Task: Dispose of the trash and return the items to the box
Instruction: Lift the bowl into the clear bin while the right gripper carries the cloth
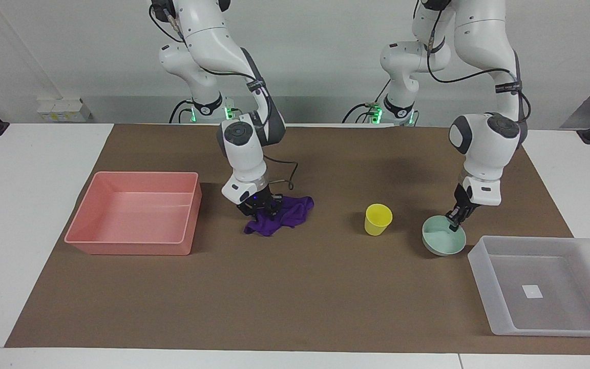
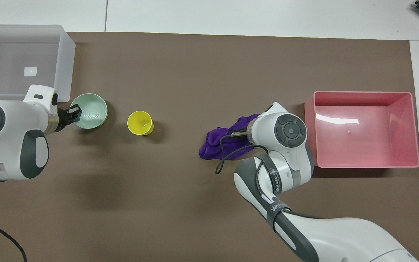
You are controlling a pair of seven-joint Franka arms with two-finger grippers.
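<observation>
from overhead your right hand (image 1: 261, 206) is hidden under its own wrist housing, which also covers the part of the purple rag (image 1: 283, 217) toward the pink bin (image 1: 133, 212). in the facing view that hand sits down in the rag with its fingers buried in the folds, and it is still closing on the cloth, though the fingertips themselves are hard to make out. the rag is soft and wrinkled, bunched on the brown mat (image 1: 295, 287) just beside the rigid, glossy pink bin.

your left hand (image 1: 454, 219) grips the rim of the smooth mint-green bowl (image 1: 442, 240), one finger inside the rim and one outside. the bowl is shallow and round and sits beside the frosted, translucent box (image 1: 484, 259) at the left arm's end of the bench. the white square sticker (image 1: 532, 291) lies on the box floor. the small yellow plastic cup (image 1: 377, 219) stands upright between bowl and rag.
</observation>
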